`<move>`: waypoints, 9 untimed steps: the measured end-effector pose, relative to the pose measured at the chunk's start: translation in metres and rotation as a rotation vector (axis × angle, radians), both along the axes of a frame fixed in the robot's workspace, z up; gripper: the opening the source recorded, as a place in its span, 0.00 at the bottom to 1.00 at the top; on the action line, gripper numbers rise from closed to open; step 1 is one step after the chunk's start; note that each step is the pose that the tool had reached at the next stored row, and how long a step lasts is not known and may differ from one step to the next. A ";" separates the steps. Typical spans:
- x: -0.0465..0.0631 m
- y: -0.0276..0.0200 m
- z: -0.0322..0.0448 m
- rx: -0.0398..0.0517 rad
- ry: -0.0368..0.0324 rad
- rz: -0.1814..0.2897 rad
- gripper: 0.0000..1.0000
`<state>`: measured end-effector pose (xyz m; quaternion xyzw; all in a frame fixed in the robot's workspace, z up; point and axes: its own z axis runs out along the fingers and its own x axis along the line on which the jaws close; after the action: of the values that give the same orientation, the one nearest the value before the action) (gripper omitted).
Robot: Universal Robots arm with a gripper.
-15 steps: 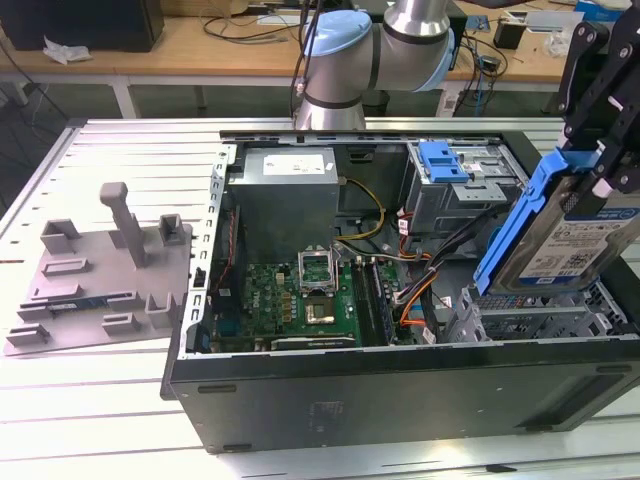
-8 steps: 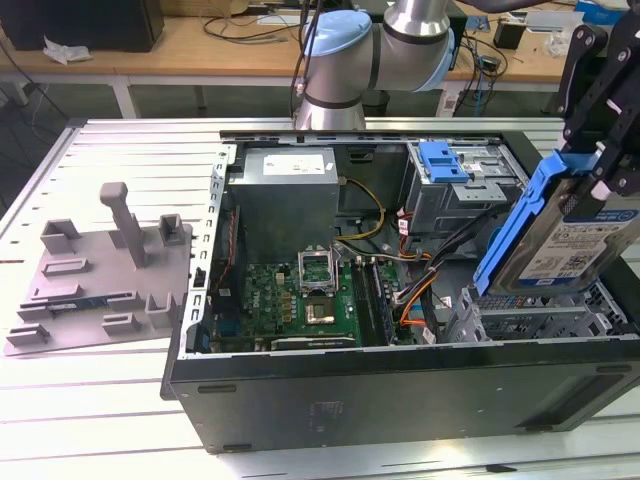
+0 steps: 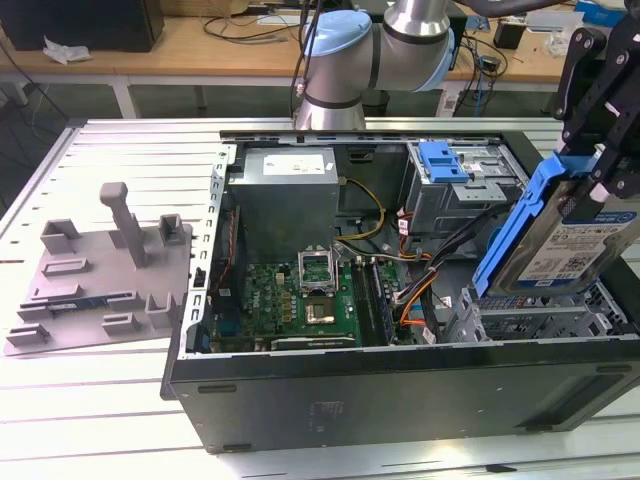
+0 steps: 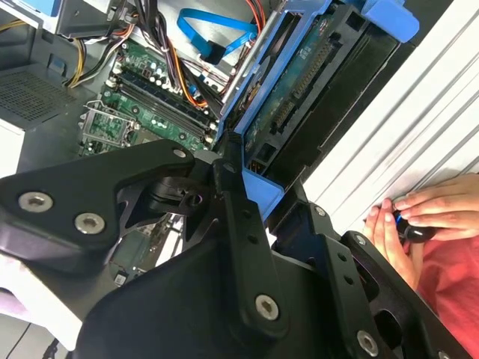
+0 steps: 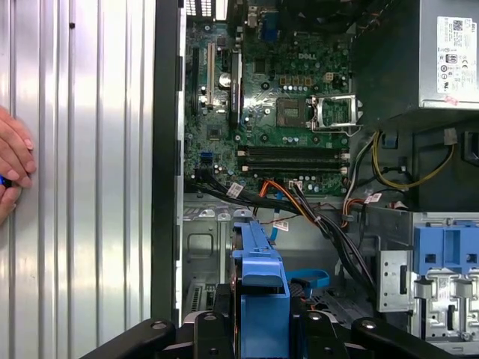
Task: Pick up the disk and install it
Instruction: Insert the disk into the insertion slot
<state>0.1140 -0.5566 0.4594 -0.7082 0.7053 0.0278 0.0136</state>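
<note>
The pincer (image 3: 592, 165) was clamped on the upper edge of the disk (image 3: 560, 235), which hung tilted beneath it, over the open computer case (image 3: 400, 400) and not yet in any bay. Below the pincer ran a bundle of cables (image 5: 329, 228). I reckoned the disk's blue bracket could catch a wire or knock the metal framing and twist in the grip. A person's hand (image 5: 11, 168) rested on the table beside the case

Your arm (image 3: 372, 50), exterior view top: silver tubes, pale-blue joint caps; end effector (image 4: 258, 198): black link bars, silver screws.
</note>
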 end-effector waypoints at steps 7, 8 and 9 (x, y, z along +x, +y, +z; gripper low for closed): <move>0.000 -0.0002 -0.0026 -0.0001 0.0000 0.000 0.37; 0.000 -0.0003 -0.0028 -0.0001 0.0000 0.000 0.37; 0.000 -0.0004 -0.0032 0.0000 0.0000 0.000 0.37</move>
<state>0.1140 -0.5570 0.4563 -0.7082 0.7053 0.0278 0.0136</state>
